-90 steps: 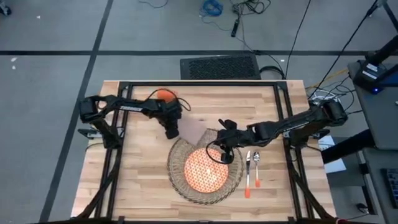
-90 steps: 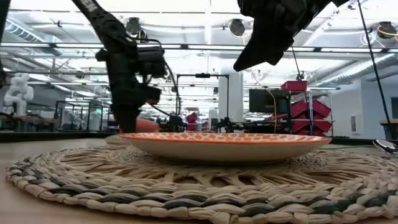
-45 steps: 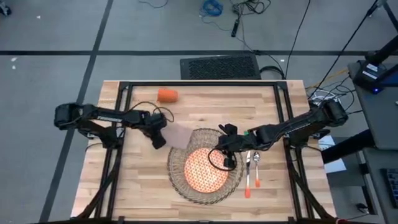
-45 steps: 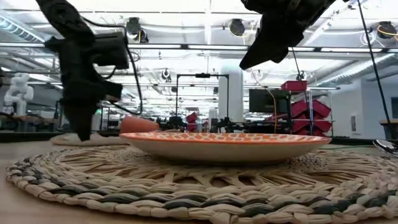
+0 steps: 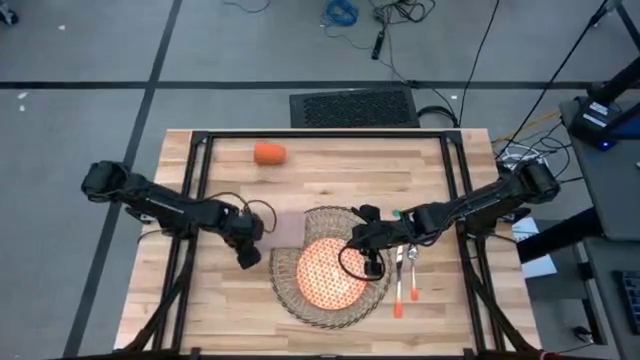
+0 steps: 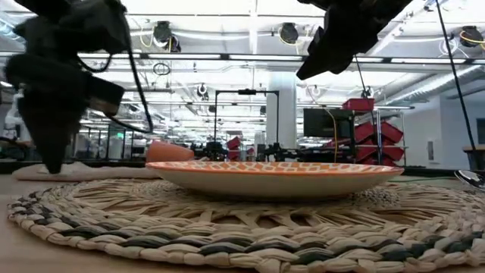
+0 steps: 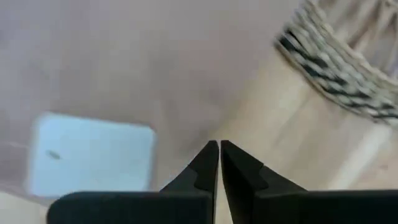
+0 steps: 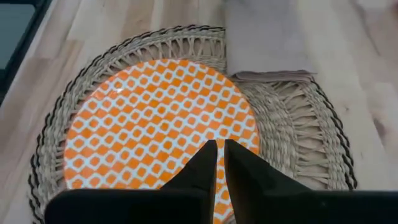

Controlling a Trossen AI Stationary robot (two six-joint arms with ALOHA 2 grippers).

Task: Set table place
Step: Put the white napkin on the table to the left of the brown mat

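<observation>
A beige napkin [image 5: 284, 228] lies flat on the table [image 5: 220, 310], left of the woven placemat [image 5: 283, 290]. Its right edge [image 8: 273, 76] rests on the mat's rim. My left gripper [image 5: 247, 258] is shut at the napkin's near-left edge. The orange-patterned plate [image 5: 328, 278] sits in the middle of the placemat. My right gripper [image 8: 220, 144] hovers shut above the plate, touching nothing. An orange cup [image 5: 269, 153] lies on its side at the far left. Two pieces of cutlery [image 5: 405, 272] lie right of the mat. My left gripper has its shut fingertips [image 7: 211, 155] on the napkin's edge [image 7: 186, 134], toward the table's near-left. The fingers slant down from the left. How many layers sit between the tips I cannot tell. The napkin stays flat on the wood, slack.
The table's black frame rails [image 5: 200, 200] run along both sides under the arms. Bare wood [image 5: 230, 320] lies near and left of the placemat. A white tag [image 7: 90, 152] shows on the napkin. Beyond the table stands a room with shelves and screens [image 6: 356, 121].
My left gripper has moved toward the table's left and near edges and come down low. The napkin has slid with it, leftward and a little nearer, still flat. My right gripper has drifted slightly toward the near edge over the plate.
</observation>
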